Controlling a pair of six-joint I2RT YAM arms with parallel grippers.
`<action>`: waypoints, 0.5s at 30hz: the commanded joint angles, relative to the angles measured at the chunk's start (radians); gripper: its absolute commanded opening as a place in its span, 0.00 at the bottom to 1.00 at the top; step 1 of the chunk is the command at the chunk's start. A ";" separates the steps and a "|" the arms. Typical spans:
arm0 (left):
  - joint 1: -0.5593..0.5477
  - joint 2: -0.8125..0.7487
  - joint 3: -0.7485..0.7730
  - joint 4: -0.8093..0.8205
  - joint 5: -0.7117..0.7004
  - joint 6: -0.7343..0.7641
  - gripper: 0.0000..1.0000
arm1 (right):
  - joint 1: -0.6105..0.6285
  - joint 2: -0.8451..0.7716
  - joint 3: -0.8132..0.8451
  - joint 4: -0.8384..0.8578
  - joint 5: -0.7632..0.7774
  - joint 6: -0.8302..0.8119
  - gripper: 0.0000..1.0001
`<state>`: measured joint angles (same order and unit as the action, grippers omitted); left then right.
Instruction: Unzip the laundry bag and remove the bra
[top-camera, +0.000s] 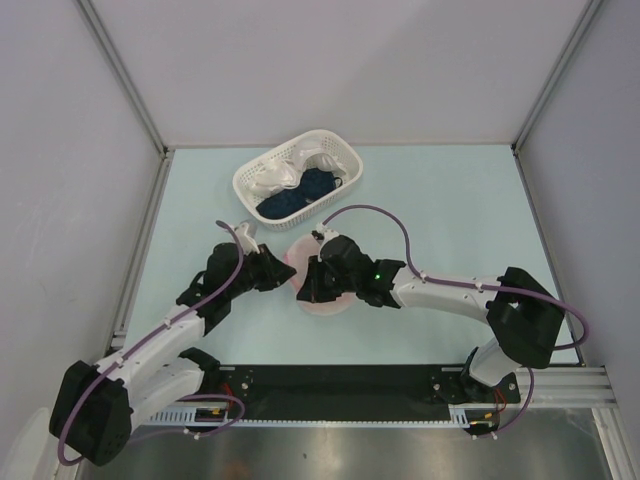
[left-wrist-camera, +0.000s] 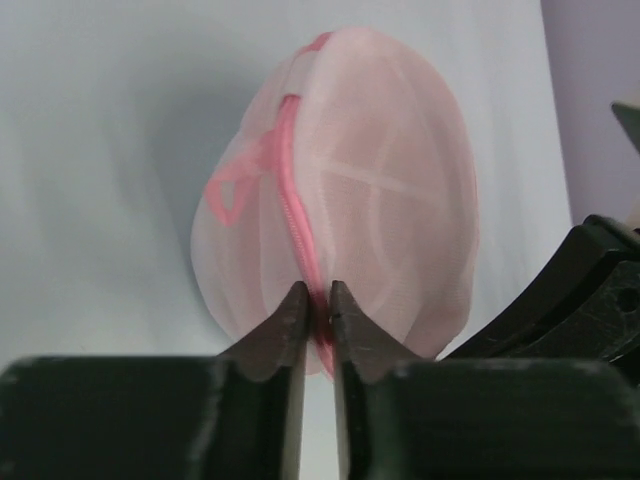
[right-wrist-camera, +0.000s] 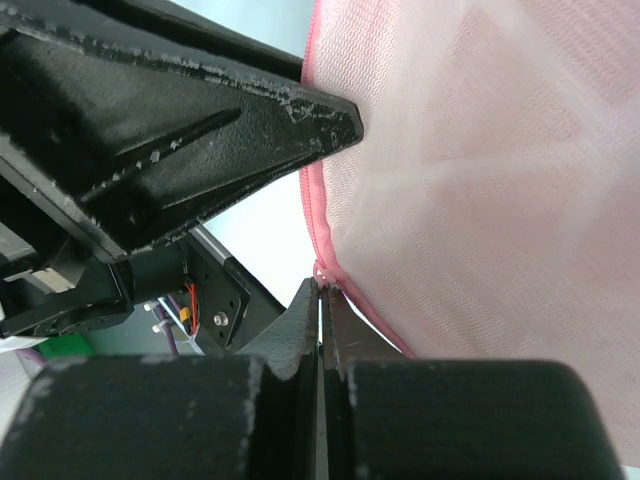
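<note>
Pinks, whites and one dark blue
The laundry bag is translucent white mesh with pink zip edging; at upper centre, a white lattice basket, dark blue cloth, pale blue-green table.

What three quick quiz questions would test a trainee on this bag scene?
1. True or false: the bag lies in the basket.
2. The left jaws pinch: A the bag's pink zip edge, B a white cloth, C the basket.
3. What colour is the dark cloth in the basket?
Key: 1 false; 2 A; 3 blue.
</note>
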<state>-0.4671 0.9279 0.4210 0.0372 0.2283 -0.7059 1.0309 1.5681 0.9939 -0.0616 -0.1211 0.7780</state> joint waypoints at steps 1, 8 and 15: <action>-0.004 0.014 0.022 0.064 0.019 -0.009 0.08 | 0.008 -0.025 0.035 -0.001 0.008 -0.006 0.00; -0.005 0.026 0.036 0.053 -0.007 0.002 0.00 | 0.011 -0.075 -0.017 -0.050 0.054 -0.006 0.00; -0.004 0.032 0.044 0.049 -0.024 0.009 0.00 | 0.012 -0.143 -0.067 -0.107 0.103 0.001 0.00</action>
<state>-0.4706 0.9558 0.4213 0.0517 0.2382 -0.7147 1.0332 1.4918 0.9493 -0.1196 -0.0628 0.7780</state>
